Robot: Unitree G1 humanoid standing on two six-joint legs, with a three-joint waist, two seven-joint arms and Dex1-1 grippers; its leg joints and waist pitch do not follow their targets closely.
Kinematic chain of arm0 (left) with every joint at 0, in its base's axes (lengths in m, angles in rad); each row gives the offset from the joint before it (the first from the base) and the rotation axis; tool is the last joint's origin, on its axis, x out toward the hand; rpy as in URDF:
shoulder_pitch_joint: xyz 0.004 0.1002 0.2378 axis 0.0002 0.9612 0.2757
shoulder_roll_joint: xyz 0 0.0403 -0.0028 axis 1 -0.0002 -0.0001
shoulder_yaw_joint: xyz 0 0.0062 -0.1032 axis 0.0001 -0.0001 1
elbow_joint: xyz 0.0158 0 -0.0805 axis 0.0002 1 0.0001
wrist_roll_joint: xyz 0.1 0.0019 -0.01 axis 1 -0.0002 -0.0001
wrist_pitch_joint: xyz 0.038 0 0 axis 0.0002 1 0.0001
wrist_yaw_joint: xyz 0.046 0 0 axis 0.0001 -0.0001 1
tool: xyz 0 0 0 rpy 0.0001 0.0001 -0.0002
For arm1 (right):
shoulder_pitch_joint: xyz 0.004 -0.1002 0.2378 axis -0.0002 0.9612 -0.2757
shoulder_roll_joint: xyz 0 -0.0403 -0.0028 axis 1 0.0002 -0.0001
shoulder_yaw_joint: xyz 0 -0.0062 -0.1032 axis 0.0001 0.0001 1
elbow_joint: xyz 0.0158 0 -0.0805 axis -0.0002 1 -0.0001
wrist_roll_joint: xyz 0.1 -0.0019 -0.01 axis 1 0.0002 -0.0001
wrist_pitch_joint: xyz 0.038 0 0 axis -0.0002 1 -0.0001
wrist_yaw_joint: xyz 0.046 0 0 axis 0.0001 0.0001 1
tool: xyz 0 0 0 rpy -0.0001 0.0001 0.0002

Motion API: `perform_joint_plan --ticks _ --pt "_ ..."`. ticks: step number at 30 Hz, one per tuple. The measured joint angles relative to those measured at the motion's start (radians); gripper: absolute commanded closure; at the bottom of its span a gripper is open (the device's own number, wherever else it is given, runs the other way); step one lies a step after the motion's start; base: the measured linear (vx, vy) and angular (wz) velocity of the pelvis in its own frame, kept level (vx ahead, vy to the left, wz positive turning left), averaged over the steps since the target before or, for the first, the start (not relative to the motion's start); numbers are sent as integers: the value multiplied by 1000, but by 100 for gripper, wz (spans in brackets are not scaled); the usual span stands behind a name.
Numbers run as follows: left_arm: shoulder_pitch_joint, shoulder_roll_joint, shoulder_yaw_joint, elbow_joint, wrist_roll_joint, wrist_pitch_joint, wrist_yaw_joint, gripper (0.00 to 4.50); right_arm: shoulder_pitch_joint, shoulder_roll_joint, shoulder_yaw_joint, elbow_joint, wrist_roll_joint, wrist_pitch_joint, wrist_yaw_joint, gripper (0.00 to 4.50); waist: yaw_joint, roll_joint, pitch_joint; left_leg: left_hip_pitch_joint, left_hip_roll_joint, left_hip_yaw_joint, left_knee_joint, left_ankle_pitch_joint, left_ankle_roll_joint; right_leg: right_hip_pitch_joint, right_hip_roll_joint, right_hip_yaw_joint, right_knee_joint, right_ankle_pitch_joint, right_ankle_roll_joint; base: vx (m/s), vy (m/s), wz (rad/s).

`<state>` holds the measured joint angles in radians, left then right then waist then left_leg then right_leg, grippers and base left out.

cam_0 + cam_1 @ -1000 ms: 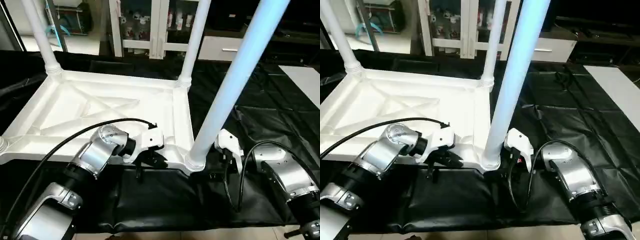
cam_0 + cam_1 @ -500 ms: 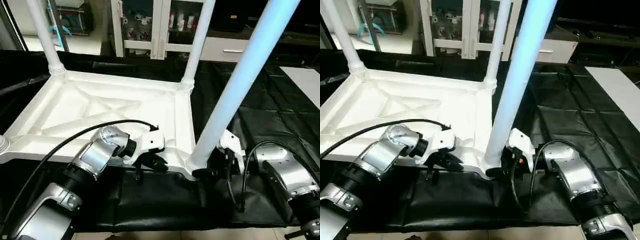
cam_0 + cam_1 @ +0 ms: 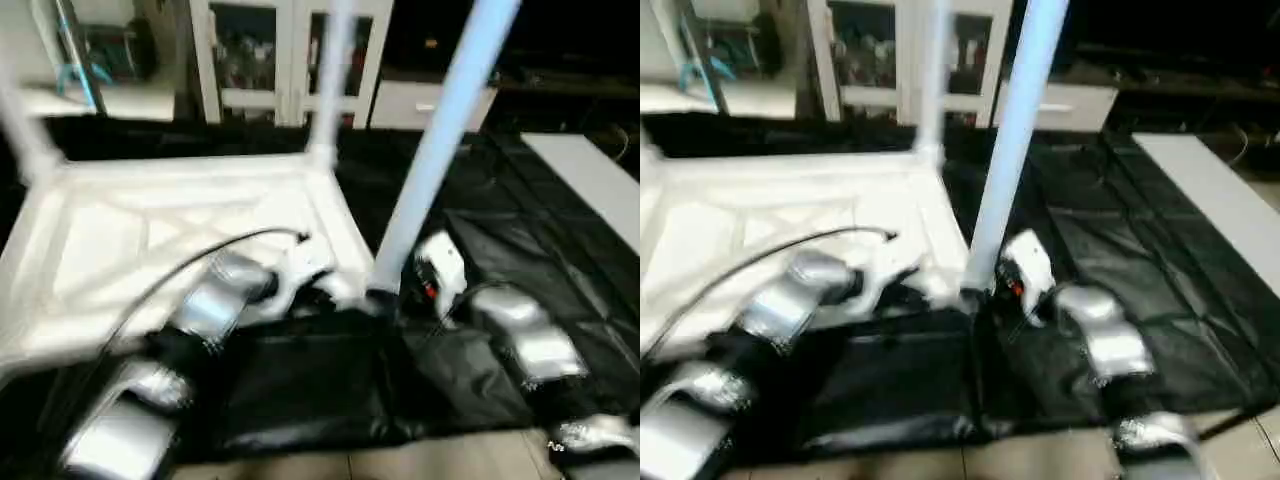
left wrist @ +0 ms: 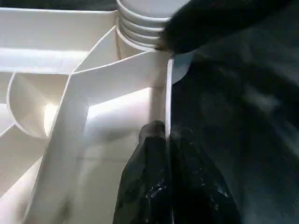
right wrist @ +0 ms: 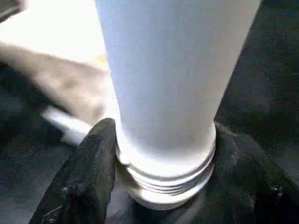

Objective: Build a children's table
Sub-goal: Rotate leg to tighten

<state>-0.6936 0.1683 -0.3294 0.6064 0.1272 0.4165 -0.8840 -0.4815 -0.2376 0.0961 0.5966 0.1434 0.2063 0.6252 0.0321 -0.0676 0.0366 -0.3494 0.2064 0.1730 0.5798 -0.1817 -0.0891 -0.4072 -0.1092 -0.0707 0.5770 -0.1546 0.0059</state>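
The children's table lies upside down, its white X-ribbed top [image 3: 130, 230] on the black cloth with legs pointing up. My left gripper [image 4: 167, 133] is shut on the thin rim [image 4: 168, 88] of the top's near edge, one finger each side of the wall. The near right leg [image 3: 440, 140] stands in its corner socket. My right gripper [image 5: 166, 140] is clamped on that leg's base [image 5: 173, 70], with black fingers [image 5: 91, 172] pressed against both sides just above the threaded collar [image 5: 163, 186]. Two far legs [image 3: 330, 80] also stand upright.
The black-cloth work table [image 3: 320, 390] extends to the right of the top. A flat white board [image 3: 590, 180] lies at the far right. White cabinets [image 3: 280, 50] stand behind. The cloth's front edge and the floor [image 3: 400, 465] are close below my arms.
My right gripper has moved in from beside the corner and closed around the near right leg's base. The left gripper keeps its hold on the rim. The head camera has swung.
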Motion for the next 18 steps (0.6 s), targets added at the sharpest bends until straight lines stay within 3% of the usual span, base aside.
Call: perform_joint_plan --ticks 4,7,14,15,17,18 --pt "-29 -69 20 59 26 11 163 450 -54 120 -31 89 -41 -42 -272 184 -6 2 0 0 -1 0 2 0 0 -1 0 1 -1 0 0 0 0 0" --pt "-38 -94 21 80 38 -2 218 450 -72 157 -34 135 -74 -94 -381 184 -4 5 -1 -1 -1 -1 2 0 0 -3 0 1 -1 0 0 0 0 0" --pt "-47 -99 21 89 45 -12 221 450 -73 168 -54 172 -75 -170 -385 184 3 5 -1 -2 -1 0 -4 0 0 -3 0 1 1 1 -1 0 0 0" --pt "-48 -98 19 89 45 -19 219 450 -71 158 -60 172 -65 -172 -357 128 5 5 -1 -2 -1 0 -4 0 0 -3 0 1 1 1 -1 0 0 0" --pt "-48 -98 15 88 45 -30 206 450 -58 130 -77 163 -33 -175 -274 128 8 6 0 -3 -1 1 -5 0 0 -3 0 2 1 2 -1 0 0 0" --pt "-47 -94 12 86 45 -35 192 450 -43 114 -80 148 -21 -177 -229 107 10 6 0 -3 -1 1 -5 0 0 -3 0 2 1 3 -2 0 0 0"
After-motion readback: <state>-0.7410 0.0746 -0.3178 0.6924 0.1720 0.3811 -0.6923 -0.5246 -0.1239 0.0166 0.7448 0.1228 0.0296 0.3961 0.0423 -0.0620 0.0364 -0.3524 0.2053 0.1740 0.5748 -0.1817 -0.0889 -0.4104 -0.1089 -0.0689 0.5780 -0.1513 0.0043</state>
